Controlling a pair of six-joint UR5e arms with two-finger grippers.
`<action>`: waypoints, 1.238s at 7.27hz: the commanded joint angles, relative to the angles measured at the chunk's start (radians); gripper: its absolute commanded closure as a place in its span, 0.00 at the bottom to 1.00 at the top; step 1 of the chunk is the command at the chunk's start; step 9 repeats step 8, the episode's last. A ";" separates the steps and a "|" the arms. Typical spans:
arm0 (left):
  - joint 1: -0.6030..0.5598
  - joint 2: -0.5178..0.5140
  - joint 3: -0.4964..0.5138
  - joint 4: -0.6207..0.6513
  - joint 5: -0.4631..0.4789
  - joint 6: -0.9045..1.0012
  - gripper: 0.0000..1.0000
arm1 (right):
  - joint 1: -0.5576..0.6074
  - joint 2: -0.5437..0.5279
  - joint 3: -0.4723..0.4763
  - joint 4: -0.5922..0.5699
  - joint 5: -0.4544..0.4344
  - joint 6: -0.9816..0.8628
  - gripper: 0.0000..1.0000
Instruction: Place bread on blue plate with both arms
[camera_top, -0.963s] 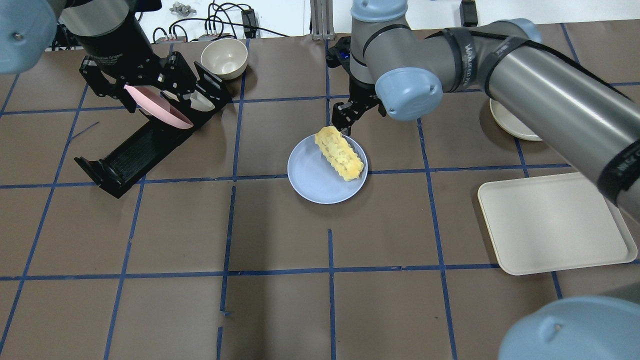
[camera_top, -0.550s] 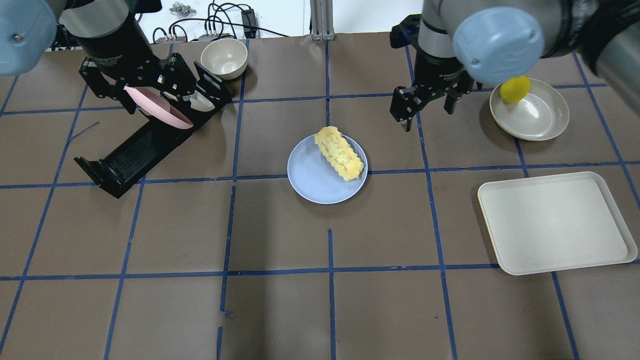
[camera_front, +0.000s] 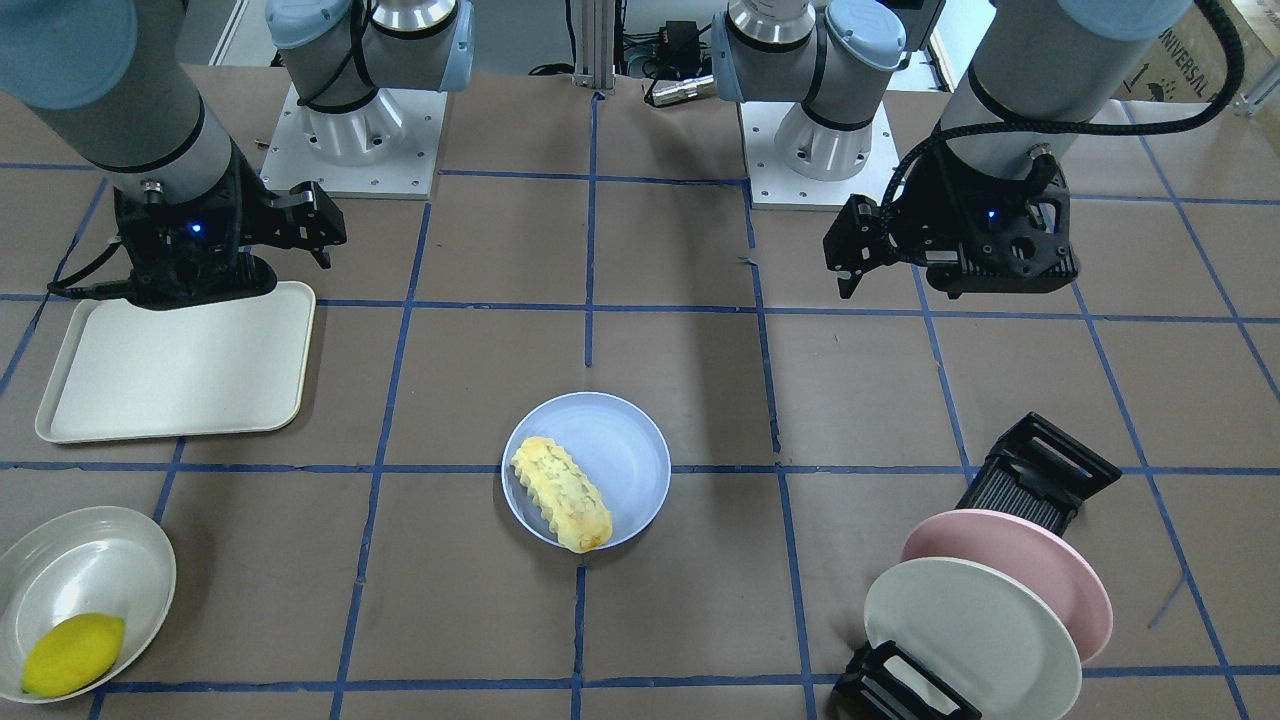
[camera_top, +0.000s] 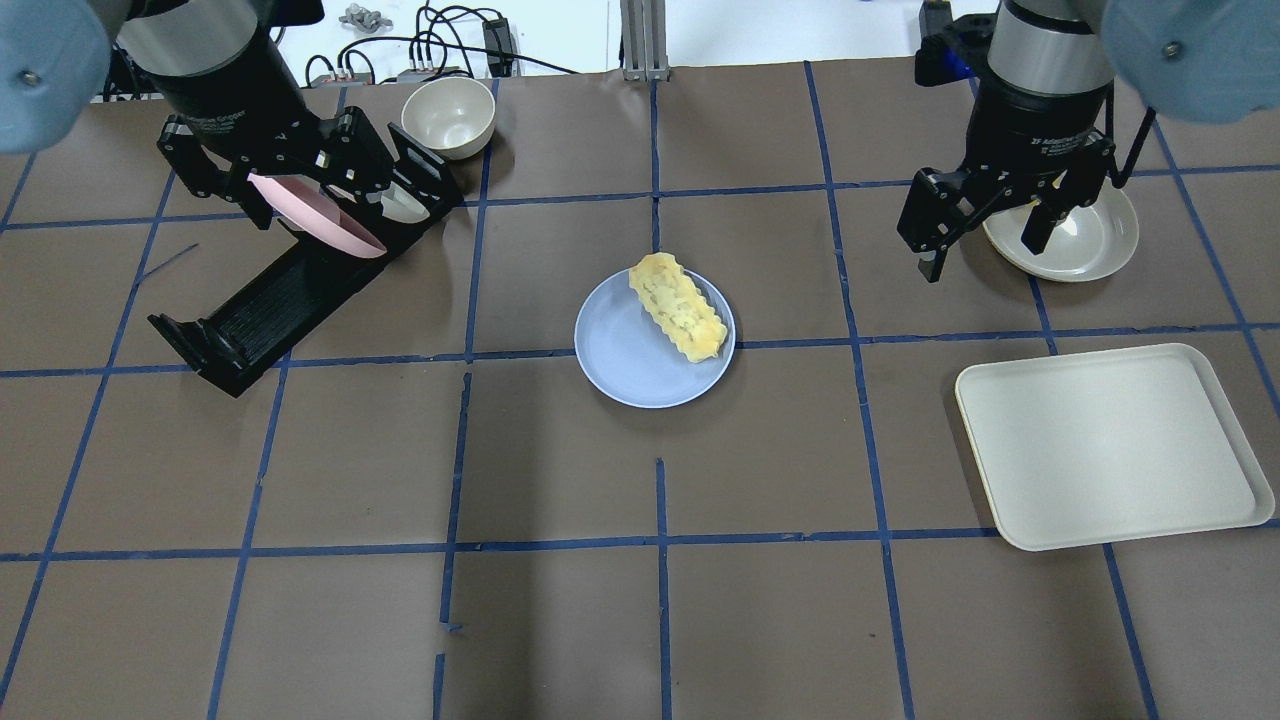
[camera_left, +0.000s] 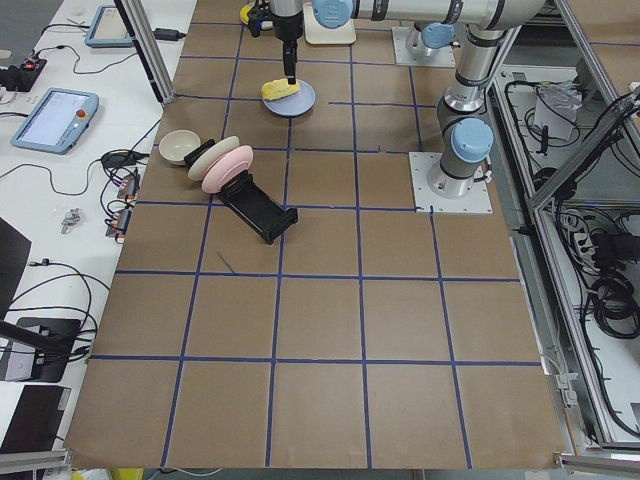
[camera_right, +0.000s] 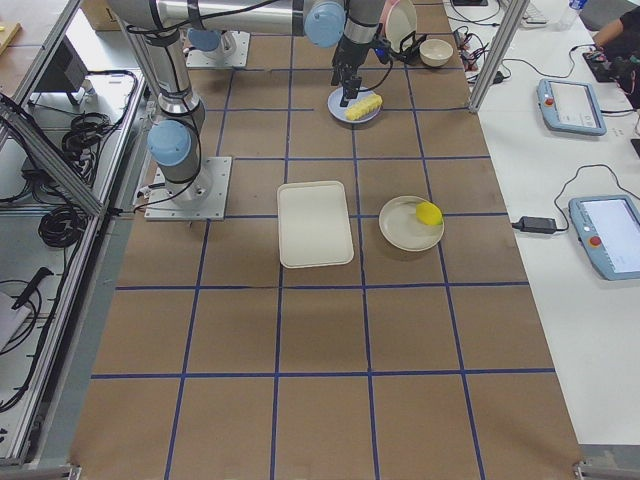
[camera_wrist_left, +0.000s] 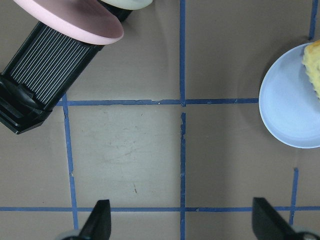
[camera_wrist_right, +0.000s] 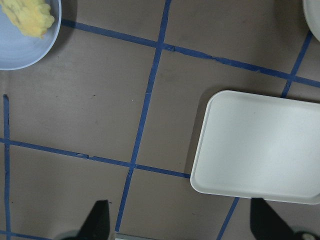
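Jaws spread on left gripper (camera_wrist_left: 181, 222), right gripper (camera_top: 982, 252); ridged bread (camera_top: 680, 308) seemingly overhangs blue plate (camera_top: 622, 365).

A cream tray (camera_top: 1110, 445) lies flat on the brown-papered bench (camera_top: 560, 620), near a cream plate (camera_front: 90, 560) with a lemon (camera_front: 73, 654) at its rim. Across the bench, a black rack (camera_top: 270, 300) props a pink plate (camera_front: 1040, 560) and a white plate (camera_front: 970, 635) on edge, with a cream bowl (camera_top: 448, 117) just beside it.

Overhead, front views oppose; wrist cameras look straight down, close; both catch blue plate (camera_wrist_left: 287, 112).
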 joint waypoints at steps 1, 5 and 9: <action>-0.002 -0.001 0.000 0.000 -0.001 -0.001 0.00 | 0.002 -0.029 0.024 0.003 0.000 0.070 0.00; 0.000 -0.004 0.001 0.000 0.002 -0.003 0.00 | 0.002 -0.030 0.058 0.000 0.048 0.098 0.00; 0.000 -0.004 0.000 0.000 0.002 -0.003 0.00 | 0.002 -0.031 0.067 -0.005 0.066 0.097 0.00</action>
